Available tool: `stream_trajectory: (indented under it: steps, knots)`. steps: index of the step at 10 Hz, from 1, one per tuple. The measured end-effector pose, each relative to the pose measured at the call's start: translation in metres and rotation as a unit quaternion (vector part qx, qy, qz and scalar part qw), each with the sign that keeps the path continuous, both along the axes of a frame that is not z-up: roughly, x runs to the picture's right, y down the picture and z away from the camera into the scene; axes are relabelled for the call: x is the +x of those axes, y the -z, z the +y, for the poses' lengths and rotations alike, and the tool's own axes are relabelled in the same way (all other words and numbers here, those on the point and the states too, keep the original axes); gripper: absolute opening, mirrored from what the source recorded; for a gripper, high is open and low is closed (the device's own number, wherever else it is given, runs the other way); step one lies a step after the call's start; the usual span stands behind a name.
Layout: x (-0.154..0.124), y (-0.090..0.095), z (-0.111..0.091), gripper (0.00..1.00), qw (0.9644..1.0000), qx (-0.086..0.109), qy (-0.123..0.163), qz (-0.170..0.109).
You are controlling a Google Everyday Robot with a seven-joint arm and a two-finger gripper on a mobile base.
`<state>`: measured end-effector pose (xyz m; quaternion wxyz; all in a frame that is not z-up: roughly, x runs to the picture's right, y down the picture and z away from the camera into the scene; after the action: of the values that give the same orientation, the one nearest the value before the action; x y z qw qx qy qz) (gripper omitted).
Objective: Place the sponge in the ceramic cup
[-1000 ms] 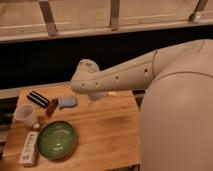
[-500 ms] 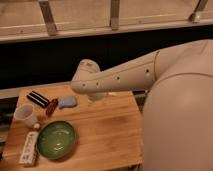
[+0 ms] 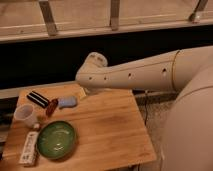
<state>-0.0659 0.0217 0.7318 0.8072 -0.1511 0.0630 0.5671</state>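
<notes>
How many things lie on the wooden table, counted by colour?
White or cream: 2, ceramic cup, oblong box
Pale blue-grey: 1, sponge
Green: 1, bowl
Dark red: 1, oblong object
Black-and-white: 1, striped bar
Total: 6
The gripper is under the arm bend, over the table far edge.

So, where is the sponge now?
In the camera view, the sponge lies far left on the table, between the dark red object and the gripper, which hangs under the end of the arm.
</notes>
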Motion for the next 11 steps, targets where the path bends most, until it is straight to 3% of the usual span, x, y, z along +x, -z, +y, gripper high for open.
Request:
stream_trajectory:
  steps: [2, 5, 9, 11]
  knots:
    - [-0.027, -0.007, -0.005, 0.80, 0.9994, 0.003, 0.013, -0.031]
    - [-0.083, -0.021, -0.007, 0.80, 0.9950, 0.009, 0.045, -0.088]
    - [-0.081, -0.020, -0.008, 0.80, 0.9951, 0.010, 0.046, -0.086]
    - [-0.068, -0.023, -0.004, 0.80, 0.9972, 0.000, 0.027, -0.070]
